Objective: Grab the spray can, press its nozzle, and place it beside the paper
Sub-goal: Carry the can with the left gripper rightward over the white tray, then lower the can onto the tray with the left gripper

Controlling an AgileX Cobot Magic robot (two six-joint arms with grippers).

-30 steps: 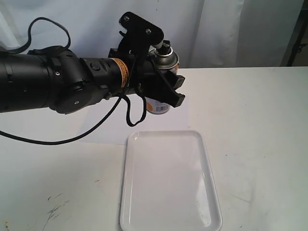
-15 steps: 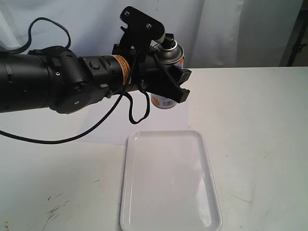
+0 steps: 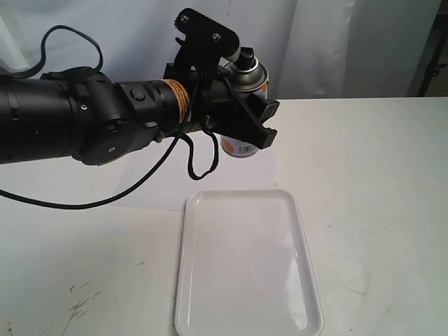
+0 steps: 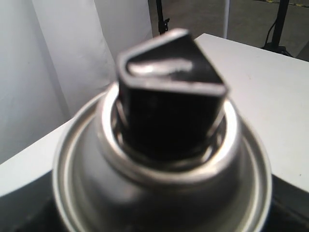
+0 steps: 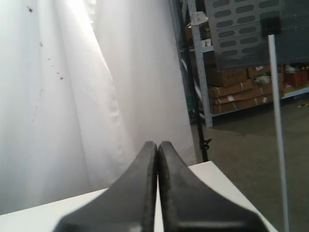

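My left gripper (image 3: 253, 120) is shut on the spray can (image 3: 240, 145) and holds it upright in the air above the far middle of the table. The can's shiny domed top (image 3: 246, 78) and black nozzle (image 3: 245, 59) stick up above the fingers. The left wrist view looks at a slant at the nozzle (image 4: 170, 104) and the silver dome (image 4: 159, 193). The paper (image 3: 161, 190) lies flat on the table below the arm, left of the can. My right gripper (image 5: 158, 151) is shut and empty, off at a table edge, and does not show in the exterior view.
A glossy white tray (image 3: 187, 280) with a raised rim lies at the front middle of the white table (image 3: 371, 189), just in front of the paper. A black cable (image 3: 199, 164) hangs from the left arm. White curtains stand behind the table.
The left gripper lifted the can a little and carried it slightly to the right over the first half second. Since then it has barely moved.
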